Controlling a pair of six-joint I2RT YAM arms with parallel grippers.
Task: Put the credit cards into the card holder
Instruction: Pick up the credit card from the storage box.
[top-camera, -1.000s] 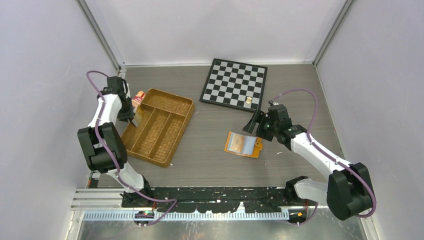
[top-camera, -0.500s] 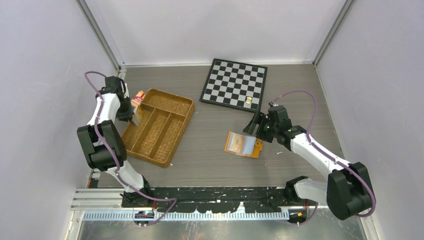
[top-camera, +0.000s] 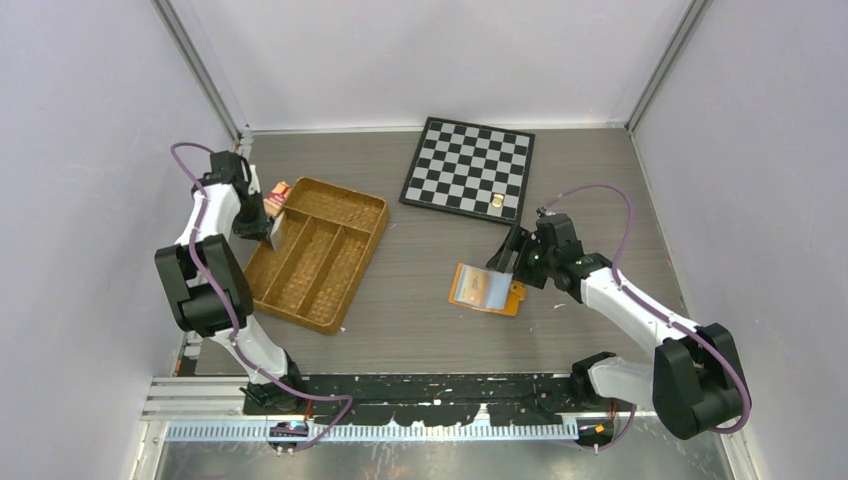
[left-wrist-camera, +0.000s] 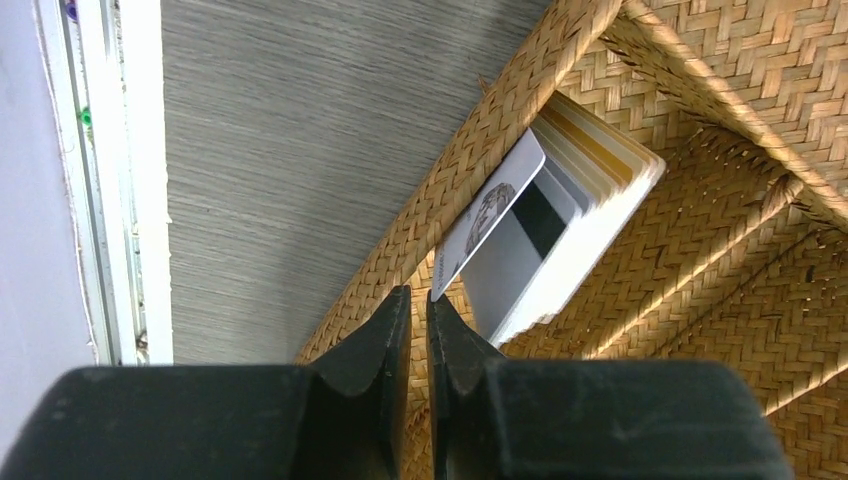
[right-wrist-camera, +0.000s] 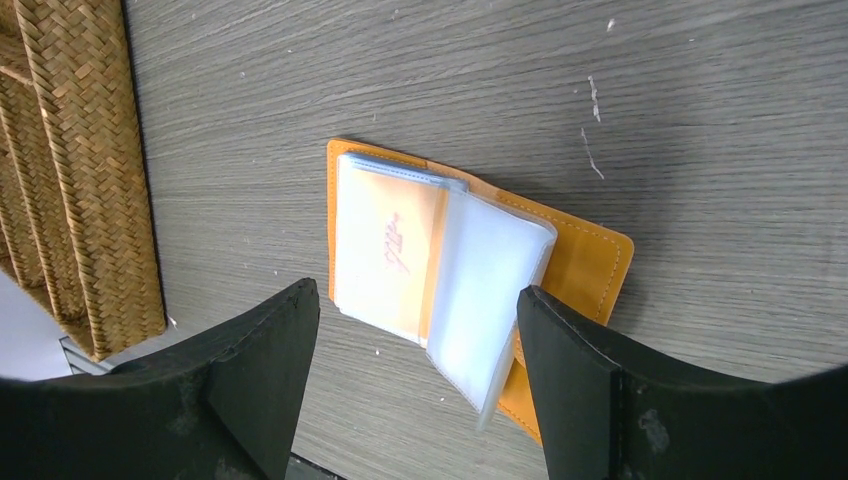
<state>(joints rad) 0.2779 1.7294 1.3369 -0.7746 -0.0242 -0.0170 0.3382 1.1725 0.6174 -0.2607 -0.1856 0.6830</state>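
Jaws of the left gripper (left-wrist-camera: 417, 300) have narrowed over the last second and now pinch the lower corner of a white plastic card with a grey printed portrait. The card tilts up in the far left compartment of the brown woven divided tray (top-camera: 335, 325), against a pale stack of further cards (left-wrist-camera: 600, 170); a second ago cards already showed there from above. The right gripper (top-camera: 510, 257) has eased slightly nearer the orange leather-like card holder (top-camera: 487, 289) and hovers over it, jaws spread wide and holding nothing. The holder lies open, clear sleeves up, on the grey wood-grain table (top-camera: 420, 340), right of the tray. A black-and-white chessboard (top-camera: 465, 165) lies at the far side, and a small red-and-tan packet (top-camera: 277, 192) sits beside the tray's far corner. Pale lilac walls (top-camera: 420, 60) enclose the table.
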